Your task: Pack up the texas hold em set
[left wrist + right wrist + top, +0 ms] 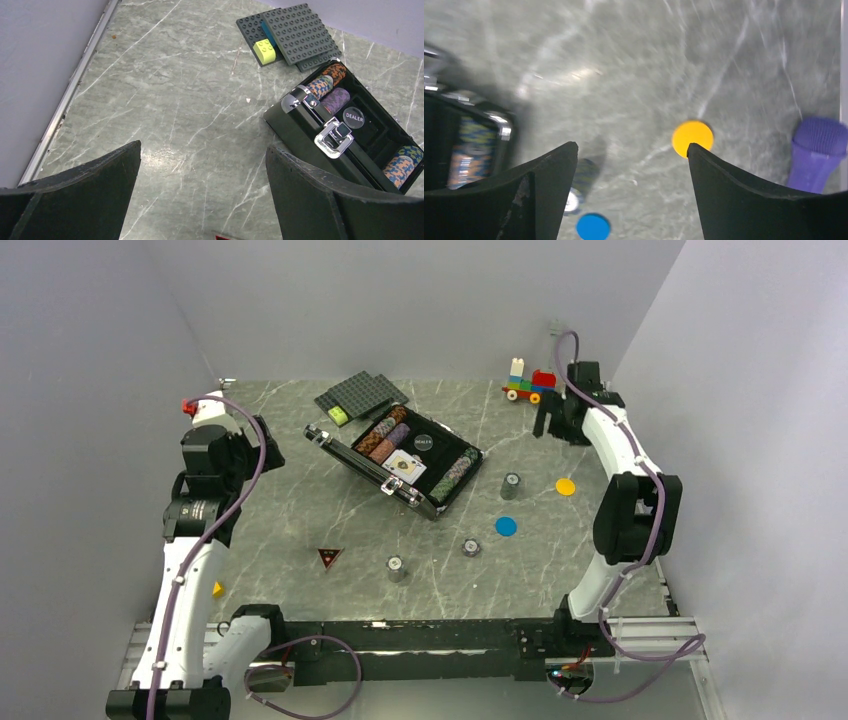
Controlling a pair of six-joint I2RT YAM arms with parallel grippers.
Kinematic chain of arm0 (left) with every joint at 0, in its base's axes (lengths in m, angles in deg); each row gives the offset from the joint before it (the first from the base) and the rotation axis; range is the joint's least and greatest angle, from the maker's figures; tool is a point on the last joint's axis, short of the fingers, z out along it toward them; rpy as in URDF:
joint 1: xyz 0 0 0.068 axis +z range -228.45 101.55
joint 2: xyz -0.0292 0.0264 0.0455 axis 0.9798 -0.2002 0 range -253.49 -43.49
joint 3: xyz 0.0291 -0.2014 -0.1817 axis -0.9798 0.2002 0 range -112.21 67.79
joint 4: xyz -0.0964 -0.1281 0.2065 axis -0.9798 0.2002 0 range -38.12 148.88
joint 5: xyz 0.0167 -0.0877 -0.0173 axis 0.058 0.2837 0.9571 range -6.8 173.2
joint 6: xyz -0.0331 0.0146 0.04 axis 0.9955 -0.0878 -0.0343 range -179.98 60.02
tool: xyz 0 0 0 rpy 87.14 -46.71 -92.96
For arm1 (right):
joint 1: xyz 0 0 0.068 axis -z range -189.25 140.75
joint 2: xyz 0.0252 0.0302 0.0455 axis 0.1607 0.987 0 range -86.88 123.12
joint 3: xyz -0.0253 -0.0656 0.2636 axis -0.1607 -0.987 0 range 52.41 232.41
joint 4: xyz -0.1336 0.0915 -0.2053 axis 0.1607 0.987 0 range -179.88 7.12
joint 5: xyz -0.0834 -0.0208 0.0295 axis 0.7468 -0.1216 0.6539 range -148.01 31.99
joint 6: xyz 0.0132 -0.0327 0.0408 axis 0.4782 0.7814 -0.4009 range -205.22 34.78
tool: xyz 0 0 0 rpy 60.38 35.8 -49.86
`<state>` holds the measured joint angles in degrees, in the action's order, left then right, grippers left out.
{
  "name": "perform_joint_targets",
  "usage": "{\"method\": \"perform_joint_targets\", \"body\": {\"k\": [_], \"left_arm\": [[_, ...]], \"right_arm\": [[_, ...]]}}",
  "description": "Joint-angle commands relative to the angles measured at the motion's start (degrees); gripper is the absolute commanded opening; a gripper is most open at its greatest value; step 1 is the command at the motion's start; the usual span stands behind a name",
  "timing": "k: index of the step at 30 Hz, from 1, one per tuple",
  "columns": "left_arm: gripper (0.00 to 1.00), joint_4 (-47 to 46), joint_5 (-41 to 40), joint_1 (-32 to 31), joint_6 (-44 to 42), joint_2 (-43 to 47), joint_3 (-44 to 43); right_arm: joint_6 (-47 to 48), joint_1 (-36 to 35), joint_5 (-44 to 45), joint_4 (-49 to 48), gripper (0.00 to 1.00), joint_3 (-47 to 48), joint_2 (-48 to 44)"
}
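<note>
The black briefcase (pixel 440 502) lies open mid-table, with rows of multicoloured chips (pixel 382 433), cards (pixel 405 467) and a dealer button (pixel 424 441) inside. Three small grey chip stacks (pixel 510 485) (pixel 470 547) (pixel 396 568) stand on the table in front of it, beside a blue disc (pixel 506 526) and a yellow disc (pixel 565 486). My left gripper (pixel 202 147) hangs open and empty to the left of the briefcase (pixel 295 127). My right gripper (pixel 631 147) is open above bare table, between a chip stack (pixel 581 182) and the yellow disc (pixel 692 136).
Dark grey baseplates (pixel 360 395) with a yellow-green brick (pixel 338 416) lie behind the case. A brick toy car (pixel 530 385) stands at the back right, near my right gripper (pixel 550 422). A red-and-black triangle (pixel 329 558) and a small yellow piece (pixel 217 589) lie front left.
</note>
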<state>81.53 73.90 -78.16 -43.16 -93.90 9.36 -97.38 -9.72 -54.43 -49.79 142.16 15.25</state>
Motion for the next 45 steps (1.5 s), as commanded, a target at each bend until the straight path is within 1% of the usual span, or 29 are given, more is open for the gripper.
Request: {"method": "perform_joint_targets", "body": {"k": [1,2,3,9,12,17,26,32,37,45], "left_arm": [[0.98,-0.2,-0.1,0.1,0.8,0.5,-1.1],[0.98,-0.2,-0.2,0.1,1.2,0.7,-0.8],[0.98,-0.3,-0.1,0.1,1.5,0.7,-0.7],[0.98,0.0,0.2,0.1,2.5,1.0,-0.3],[0.98,0.3,-0.3,0.1,2.7,1.3,0.2],[0.98,0.3,0.3,0.1,4.4,1.9,1.5],[0.98,0.8,-0.8,0.1,5.3,2.4,2.4],[0.98,0.3,-0.6,0.1,5.5,1.8,2.6],[0.98,0.0,-0.4,0.1,5.5,1.0,2.3],[0.98,0.0,-0.9,0.1,5.7,1.4,2.7]], "right_arm": [[-0.5,3.8,0.1,-1.0,0.8,-6.3,-0.4],[0.0,4.5,0.4,-0.5,0.77,-6.6,0.1],[0.4,5.1,0.9,-0.1,0.76,-6.8,0.6],[0.7,9.1,-0.7,0.6,0.73,-7.1,4.0],[1.1,9.2,-1.2,1.6,0.73,-6.6,5.9],[0.3,9.2,1.2,2.5,0.73,-7.4,8.4],[-1.0,9.3,3.7,2.7,0.72,-9.6,9.5],[-1.8,9.4,0.8,1.8,0.72,-10.8,9.6],[-2.1,9.4,0.3,1.2,0.71,-11.4,10.1],[-2.9,9.4,1.6,1.1,0.68,-12.9,10.3]]}}
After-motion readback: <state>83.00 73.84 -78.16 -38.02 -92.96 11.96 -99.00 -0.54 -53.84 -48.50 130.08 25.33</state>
